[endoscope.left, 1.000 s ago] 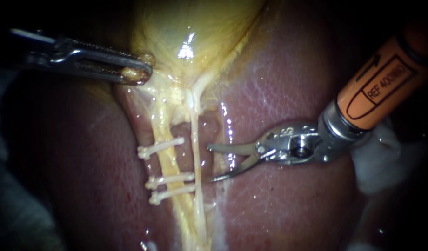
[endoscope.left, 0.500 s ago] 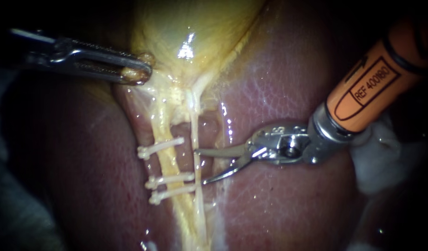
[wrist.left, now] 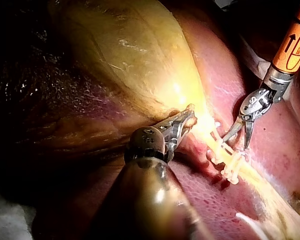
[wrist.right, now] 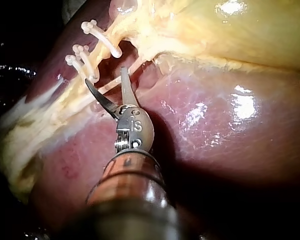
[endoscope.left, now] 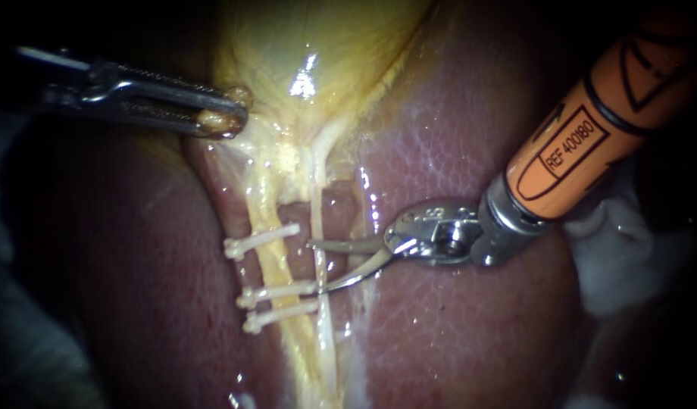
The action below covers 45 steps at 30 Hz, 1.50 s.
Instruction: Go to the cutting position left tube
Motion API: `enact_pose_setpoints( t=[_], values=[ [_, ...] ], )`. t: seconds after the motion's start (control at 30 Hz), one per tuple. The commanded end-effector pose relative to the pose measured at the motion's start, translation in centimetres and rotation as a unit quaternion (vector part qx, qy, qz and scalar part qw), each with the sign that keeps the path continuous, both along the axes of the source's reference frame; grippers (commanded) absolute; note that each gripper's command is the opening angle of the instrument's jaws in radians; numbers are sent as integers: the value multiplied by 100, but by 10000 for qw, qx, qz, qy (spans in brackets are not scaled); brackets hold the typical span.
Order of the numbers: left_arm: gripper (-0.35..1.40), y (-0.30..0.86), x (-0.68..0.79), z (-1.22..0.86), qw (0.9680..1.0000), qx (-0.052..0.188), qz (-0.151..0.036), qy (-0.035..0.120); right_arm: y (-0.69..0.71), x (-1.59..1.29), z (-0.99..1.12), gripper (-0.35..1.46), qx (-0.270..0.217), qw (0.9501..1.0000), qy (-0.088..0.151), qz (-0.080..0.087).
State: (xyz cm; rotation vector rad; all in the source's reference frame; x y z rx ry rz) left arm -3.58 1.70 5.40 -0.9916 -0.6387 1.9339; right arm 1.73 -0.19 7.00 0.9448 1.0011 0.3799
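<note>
Over the liver's [endoscope.left: 454, 333] middle, my right instrument [endoscope.left: 316, 266] holds its blades apart at the thin tube [endoscope.left: 317, 216], which bars the clipped left tube [endoscope.left: 270, 261]; my left instrument [endoscope.left: 223, 117] clamps the gallbladder [endoscope.left: 318, 45].

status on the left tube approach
Left instrument shut on gallbladder. Right instrument open, short of left tube, level with gap between clips. Right tube in the way.
</note>
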Motion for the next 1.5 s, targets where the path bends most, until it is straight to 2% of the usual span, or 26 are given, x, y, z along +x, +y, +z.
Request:
enact_pose_setpoints(
  t=[0.03, 0.17, 0.37, 0.57, 1.03, 1.27, 1.5],
  values=[
    [-35, 0, 0, 0, 10000, -1, -1, 0, 1, 0, 1, 129, 2, 10000, 5, -7],
    [-35, 0, 0, 0, 10000, -1, -1, 1, 1, 3, 1, 131, 8, 10000, 27, -44],
    [-35, 0, 0, 1, 10000, -2, -2, 2, -6, 15, -6, 132, 52, 9995, 266, -152],
    [-35, 0, -1, 1, 10000, -2, -2, 2, -13, 38, -13, 129, 76, 9989, 401, -232],
    [-35, 0, -1, 1, 10000, -1, -2, 2, -14, 83, -13, 129, 166, 9978, 628, -97],
    [-35, 0, -1, 1, 10000, -1, -3, 2, -13, 101, -14, 129, 181, 9976, 668, -19],
    [-35, 0, -1, 1, 10000, -2, -2, 2, -16, 106, -30, 129, 255, 9970, 736, 32]
  ],
)
